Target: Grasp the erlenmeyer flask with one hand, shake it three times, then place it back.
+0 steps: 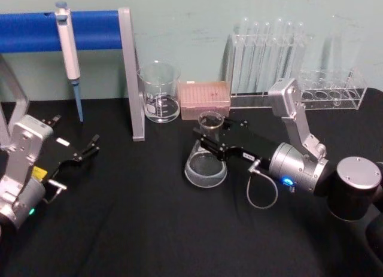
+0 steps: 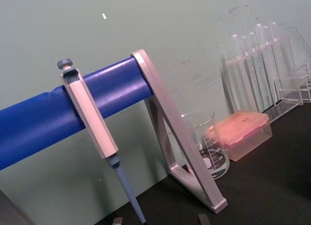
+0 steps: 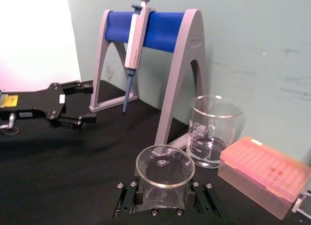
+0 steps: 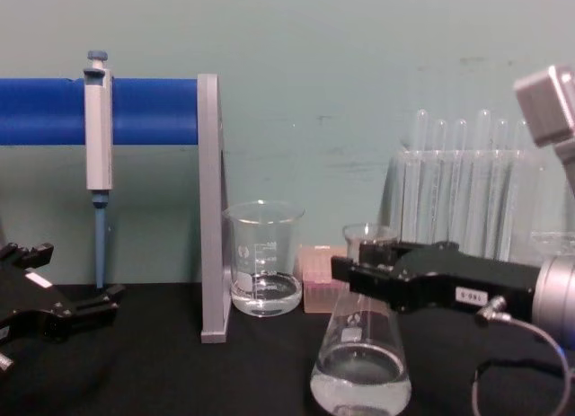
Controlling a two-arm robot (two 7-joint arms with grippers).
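The erlenmeyer flask (image 1: pixel 206 167) is clear glass with a little liquid in its wide base (image 4: pixel 359 376), and it stands upright at the middle of the black table. My right gripper (image 1: pixel 211 138) reaches in from the right. Its black fingers (image 4: pixel 382 277) are shut on the flask's narrow neck just under the rim. In the right wrist view the flask mouth (image 3: pixel 165 165) sits between the two finger blocks. The base is down at table level; I cannot tell whether it touches. My left gripper (image 1: pixel 84 151) rests open at the far left, well away from the flask.
A glass beaker (image 1: pixel 159 91) and a pink tip box (image 1: pixel 205 99) stand just behind the flask. The grey-and-blue pipette stand (image 1: pixel 131 73) holds a pipette (image 1: pixel 69 49) at the back left. Test tube racks (image 1: pixel 281 61) stand at the back right.
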